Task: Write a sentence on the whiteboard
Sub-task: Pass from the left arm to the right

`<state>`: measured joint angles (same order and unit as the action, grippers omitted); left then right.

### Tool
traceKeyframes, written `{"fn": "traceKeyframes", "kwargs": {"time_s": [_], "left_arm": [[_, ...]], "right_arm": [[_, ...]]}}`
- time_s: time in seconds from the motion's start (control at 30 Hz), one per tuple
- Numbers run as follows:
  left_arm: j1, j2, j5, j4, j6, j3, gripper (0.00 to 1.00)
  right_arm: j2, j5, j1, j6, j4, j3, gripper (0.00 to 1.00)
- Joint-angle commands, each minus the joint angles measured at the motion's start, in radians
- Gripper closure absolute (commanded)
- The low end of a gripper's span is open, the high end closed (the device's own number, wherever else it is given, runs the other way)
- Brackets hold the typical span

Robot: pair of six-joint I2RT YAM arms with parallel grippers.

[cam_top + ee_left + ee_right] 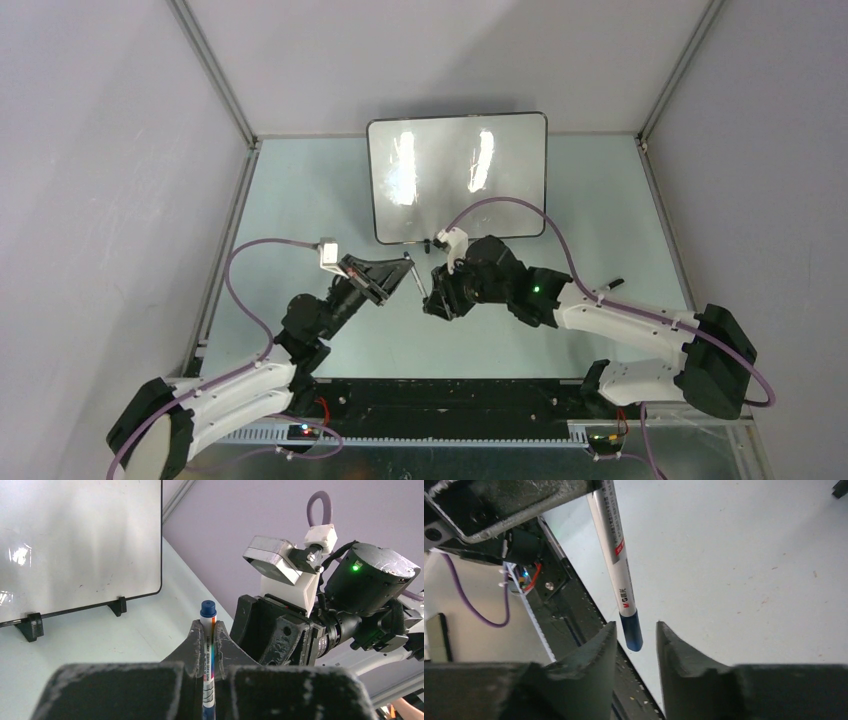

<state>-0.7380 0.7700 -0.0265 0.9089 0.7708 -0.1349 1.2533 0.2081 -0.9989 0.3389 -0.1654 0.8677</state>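
The whiteboard [457, 178] stands upright at the back of the table, white with a black rim and two black feet. Its face shows only glare; no sentence is visible on it. It also fills the upper left of the left wrist view [75, 540]. My left gripper [405, 268] [208, 627] is shut on a white marker [208, 645] with a blue end [208, 608]. My right gripper [437, 300] [636, 627] is open, facing the left one. The marker's blue end [631, 630] hangs just beyond and between its fingertips, not touching them.
Both arms meet in front of the whiteboard's lower edge. The board's feet [118, 606] rest on the pale green table [300, 200]. Grey walls close in on the left, right and back. The black base rail [450, 395] runs along the near edge.
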Motion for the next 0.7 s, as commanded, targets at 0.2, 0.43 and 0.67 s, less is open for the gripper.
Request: {"fn": "traceKeyframes", "kwargs": {"time_s": [0.2,0.43,0.67], "left_arm": [[0.018,-0.007,0.003,-0.014,0.020,-0.012,0.98],[0.051,-0.033,-0.081,-0.271,0.021,-0.109,0.59],[0.160,-0.105,-0.200,-0.803,-0.038,-0.310,0.31]], "right_arm": [[0.001,0.012,-0.019,0.008,0.075,0.002,1.00],[-0.022,0.000,0.002,-0.070,-0.045,0.015,1.00],[-0.075,0.098,0.092,-0.219,-0.270,0.077,1.00]]}}
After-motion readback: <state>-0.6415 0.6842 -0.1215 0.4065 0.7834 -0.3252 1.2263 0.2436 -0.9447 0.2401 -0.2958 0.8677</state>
